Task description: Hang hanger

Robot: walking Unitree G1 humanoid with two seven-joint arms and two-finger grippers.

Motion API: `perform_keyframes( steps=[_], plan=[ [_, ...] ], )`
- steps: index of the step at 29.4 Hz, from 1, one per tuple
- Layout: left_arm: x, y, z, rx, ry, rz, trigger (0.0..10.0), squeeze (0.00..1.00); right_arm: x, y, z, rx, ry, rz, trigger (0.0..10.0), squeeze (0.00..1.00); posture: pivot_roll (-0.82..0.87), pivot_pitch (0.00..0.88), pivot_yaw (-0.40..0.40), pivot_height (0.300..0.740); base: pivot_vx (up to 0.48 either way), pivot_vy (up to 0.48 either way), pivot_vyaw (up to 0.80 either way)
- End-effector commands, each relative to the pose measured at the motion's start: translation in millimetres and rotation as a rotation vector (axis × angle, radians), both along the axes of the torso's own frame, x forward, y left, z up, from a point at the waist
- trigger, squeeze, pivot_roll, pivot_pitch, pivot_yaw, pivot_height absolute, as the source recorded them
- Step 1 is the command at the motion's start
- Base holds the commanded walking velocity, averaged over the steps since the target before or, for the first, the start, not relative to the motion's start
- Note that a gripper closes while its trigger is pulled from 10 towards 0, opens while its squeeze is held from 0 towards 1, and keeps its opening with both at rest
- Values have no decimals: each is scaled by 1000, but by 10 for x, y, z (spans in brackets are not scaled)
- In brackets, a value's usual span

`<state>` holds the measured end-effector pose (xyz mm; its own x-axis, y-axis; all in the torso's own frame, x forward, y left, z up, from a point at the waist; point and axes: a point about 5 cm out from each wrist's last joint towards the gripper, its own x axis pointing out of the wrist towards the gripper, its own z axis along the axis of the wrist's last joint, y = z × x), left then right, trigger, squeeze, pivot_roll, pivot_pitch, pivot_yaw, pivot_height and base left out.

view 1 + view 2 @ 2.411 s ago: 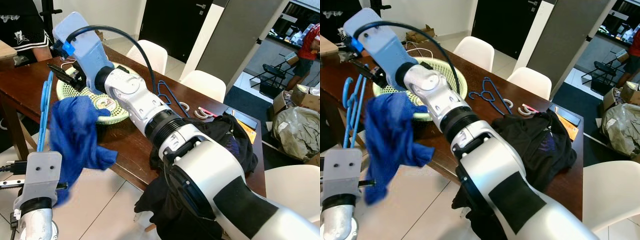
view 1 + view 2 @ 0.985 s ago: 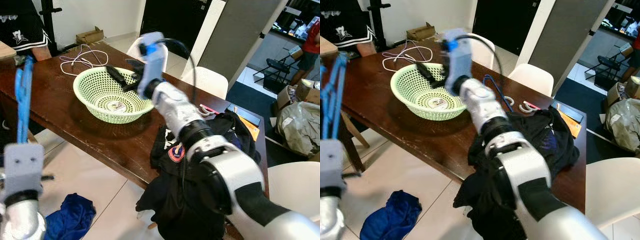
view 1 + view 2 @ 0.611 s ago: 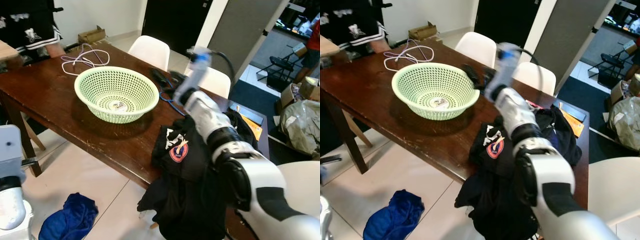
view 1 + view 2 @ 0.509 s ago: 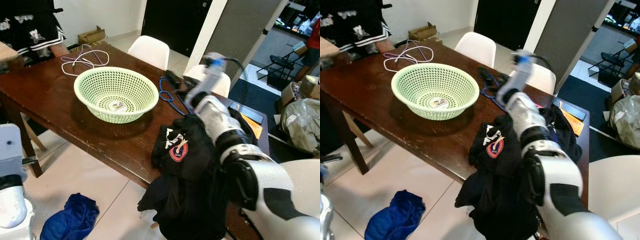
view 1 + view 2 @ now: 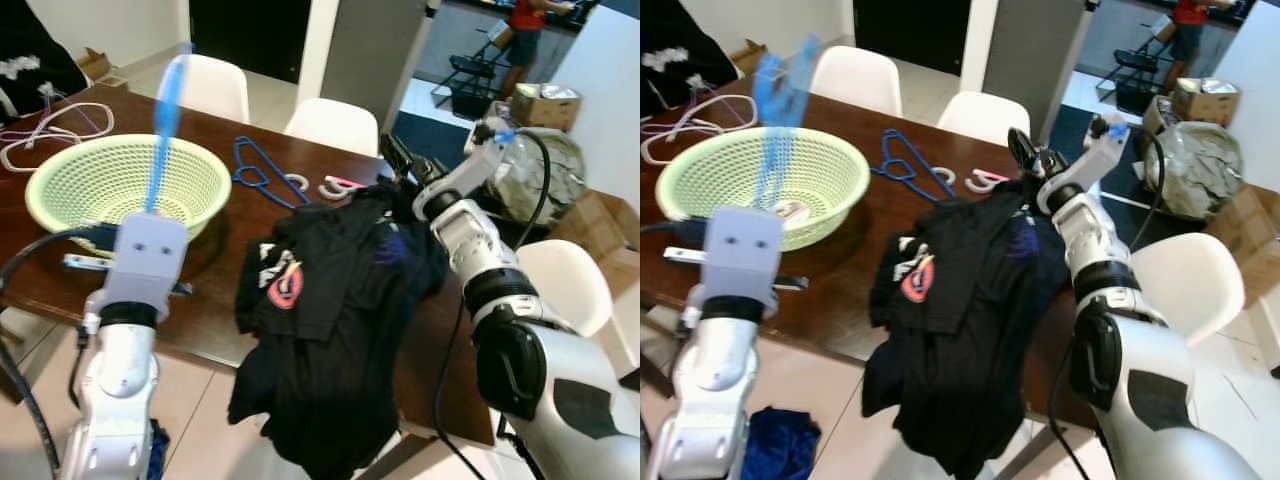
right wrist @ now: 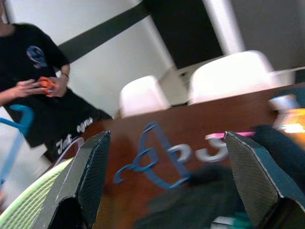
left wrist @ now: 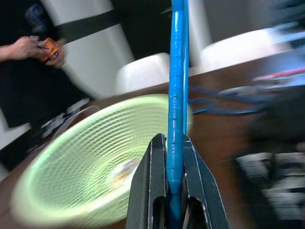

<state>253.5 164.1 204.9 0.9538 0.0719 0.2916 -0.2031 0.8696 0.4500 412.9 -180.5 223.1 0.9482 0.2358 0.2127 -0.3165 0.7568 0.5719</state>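
Left wrist view, item one: blue hanger (image 7: 177,90), pinched edge-on between the pressed-together fingers of the left claw (image 7: 175,191), standing upright over the near rim of the green basket (image 5: 70,180).

Change on record: 2.4 s ago a blue cloth hung on this hanger; by 1.0 s ago it lay crumpled on the floor and the hanger stood bare. A scrap of that blue cloth (image 5: 765,445) shows on the floor below the left arm, on the near side of the basket. The head camera has also swung since 0.5 s ago, so the shift of the whole scene is not a move of the things.

Item two: right claw (image 5: 398,160), 2.4 s ago up at the hanger beside the basket, now across the worktop (image 5: 215,290) at the far top of the black garment (image 5: 330,300), well apart from the basket; fingers spread wide and holding nothing, as the right wrist view shows.

Item three: a spare blue hanger (image 5: 262,178) lying flat on the worktop just beyond the basket, between it and the black garment.

Item four: a person's hand (image 6: 29,87) holding a small orange object, beyond the basket's far side.

Assessment: the hanger is in hand but stripped of its garment; no rail is in view to hang it on, so hanging is not yet done.
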Motion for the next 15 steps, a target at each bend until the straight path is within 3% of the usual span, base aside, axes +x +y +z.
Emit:
perform_keyframes(
  steps=[1,4,5,8,10,15],
  plan=[
    [33,-145,-30,37,23,-107,10000,0,-23,-148,-75,-20,37,-67,10000,0,222,0,-146,740,0,0,-800],
    [33,-165,-119,45,73,-135,10000,0,-64,-277,-224,-145,103,-145,10000,0,210,0,-144,740,0,0,-800],
    [33,-165,-119,45,73,-135,10000,0,-64,-277,-224,-145,103,-145,10000,0,210,0,-144,740,0,0,-800],
    [-9,-85,-223,43,125,-111,10000,0,-137,-420,-409,-312,165,-224,10000,0,201,6,-140,740,0,0,-800],
    [-81,39,-311,56,164,-68,10000,0,-224,-491,-614,-460,217,-268,10000,0,193,17,-131,740,0,0,0],
    [-142,172,-336,87,182,-19,10000,0,-308,-481,-782,-554,229,-273,10000,0,190,23,-118,740,0,0,0]
  ],
)
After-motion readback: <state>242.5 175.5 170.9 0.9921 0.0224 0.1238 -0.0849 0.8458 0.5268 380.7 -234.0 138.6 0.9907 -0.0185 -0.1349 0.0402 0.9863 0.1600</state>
